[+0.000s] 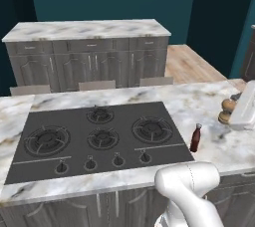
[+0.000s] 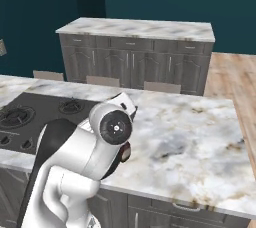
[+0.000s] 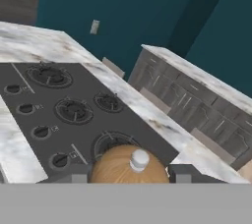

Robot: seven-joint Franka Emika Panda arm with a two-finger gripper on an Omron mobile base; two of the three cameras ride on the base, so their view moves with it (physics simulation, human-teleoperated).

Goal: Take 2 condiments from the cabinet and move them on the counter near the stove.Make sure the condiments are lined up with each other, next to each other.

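while the tool (image 3: 129,175) clamps the tan shaker (image 3: 129,165) over the tabletop's (image 1: 209,101) middle, the dark red bottle (image 1: 195,138) stands upright just beside the stove's (image 1: 99,136) right edge

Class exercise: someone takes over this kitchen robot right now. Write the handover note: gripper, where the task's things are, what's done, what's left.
Gripper: shut on the rounded tan-brown shaker, held over the white-grey marble counter to the right of the flat black gas cooktop.
Small dark red-brown bottle: standing upright on the counter just right of the cooktop.
Done: bottle placed.
Left: set the shaker down beside the bottle, lined up with it, then release.
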